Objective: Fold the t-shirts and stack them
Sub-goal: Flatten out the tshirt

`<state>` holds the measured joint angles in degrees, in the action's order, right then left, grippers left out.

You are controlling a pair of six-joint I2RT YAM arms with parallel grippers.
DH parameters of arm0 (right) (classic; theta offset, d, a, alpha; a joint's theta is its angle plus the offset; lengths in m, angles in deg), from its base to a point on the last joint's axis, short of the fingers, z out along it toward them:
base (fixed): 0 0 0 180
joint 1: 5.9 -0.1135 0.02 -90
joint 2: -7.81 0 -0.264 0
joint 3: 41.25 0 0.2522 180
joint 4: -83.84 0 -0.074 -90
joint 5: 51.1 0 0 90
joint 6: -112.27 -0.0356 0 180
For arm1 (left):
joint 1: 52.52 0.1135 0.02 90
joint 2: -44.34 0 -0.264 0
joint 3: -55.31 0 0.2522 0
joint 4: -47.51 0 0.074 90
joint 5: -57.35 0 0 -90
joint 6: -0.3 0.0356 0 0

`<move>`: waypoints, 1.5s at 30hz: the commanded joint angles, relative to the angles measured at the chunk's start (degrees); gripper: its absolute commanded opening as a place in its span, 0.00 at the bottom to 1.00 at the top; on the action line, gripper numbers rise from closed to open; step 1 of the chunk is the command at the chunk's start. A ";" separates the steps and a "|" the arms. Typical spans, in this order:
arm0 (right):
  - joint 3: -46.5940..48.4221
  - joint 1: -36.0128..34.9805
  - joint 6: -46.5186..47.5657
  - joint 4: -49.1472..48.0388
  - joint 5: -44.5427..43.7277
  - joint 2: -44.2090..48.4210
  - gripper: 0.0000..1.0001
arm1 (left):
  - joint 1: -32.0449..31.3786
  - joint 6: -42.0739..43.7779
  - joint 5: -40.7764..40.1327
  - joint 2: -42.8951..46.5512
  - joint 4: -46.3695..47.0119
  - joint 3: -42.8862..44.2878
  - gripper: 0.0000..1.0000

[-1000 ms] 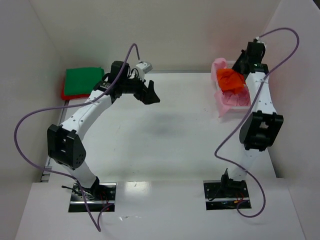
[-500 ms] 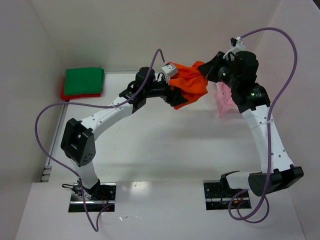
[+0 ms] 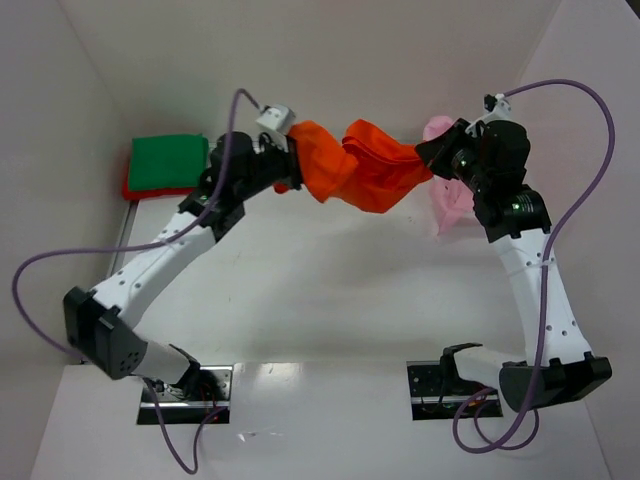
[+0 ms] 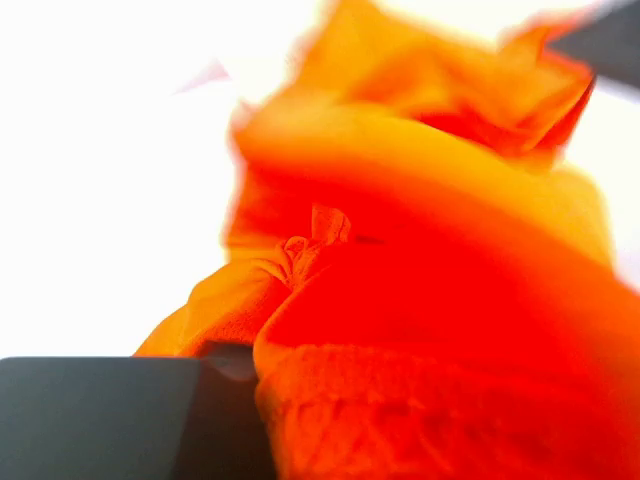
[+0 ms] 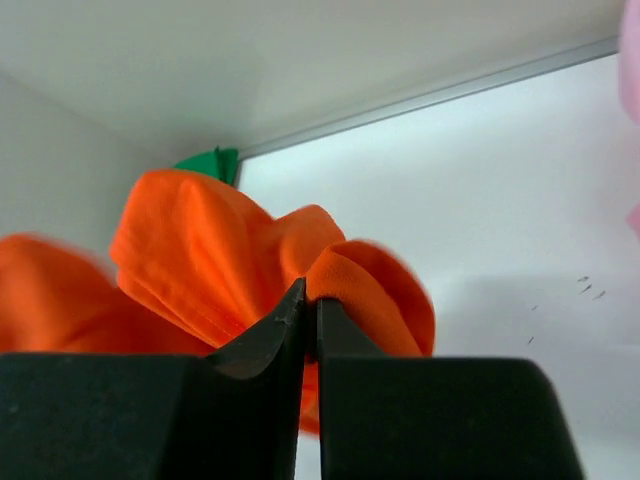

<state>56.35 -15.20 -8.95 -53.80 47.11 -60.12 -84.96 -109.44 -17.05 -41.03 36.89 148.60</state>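
Note:
The orange t-shirt (image 3: 360, 175) hangs bunched in the air above the back of the table, stretched between both grippers. My left gripper (image 3: 292, 165) is shut on its left end; in the left wrist view the orange cloth (image 4: 420, 300) fills the middle and right of the frame and hides all but one dark finger (image 4: 100, 420). My right gripper (image 3: 425, 160) is shut on a fold of the right end (image 5: 360, 275), jaws pressed together (image 5: 312, 300). A folded green t-shirt (image 3: 168, 163) lies on a red one (image 3: 130, 187) at the back left. The pale pink t-shirt (image 3: 450, 200) sits crumpled at the back right.
White walls enclose the table on the left, back and right. The table's back edge (image 5: 450, 95) runs behind the shirt, with the green corner (image 5: 210, 162) beyond it. Purple cables loop from both arms. The arm bases (image 3: 185, 385) are at the near edge.
The right gripper carried the orange t-shirt left from the back right. The left gripper, open a second ago, shut on its other end and pulled left, stretching it between the arms.

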 commanded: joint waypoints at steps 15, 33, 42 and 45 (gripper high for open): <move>-3.94 3.41 -2.61 -10.32 -9.78 -3.80 0.03 | 14.68 0.33 -12.69 17.51 -7.36 1.42 0.00; -2.45 3.43 -2.45 -19.27 7.86 -7.75 0.92 | 18.82 0.58 10.76 8.20 -12.18 22.42 0.00; -3.67 -14.05 5.80 -31.57 8.68 -8.46 1.00 | 17.68 0.68 10.52 1.44 -20.78 28.66 0.00; -3.68 -17.32 8.90 -34.48 8.67 -8.46 1.00 | 17.68 0.06 10.51 -0.68 -23.34 30.77 0.00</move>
<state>51.69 -28.17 -6.57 -78.74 55.74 -69.30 -67.09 -109.14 -7.68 -40.59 15.36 175.05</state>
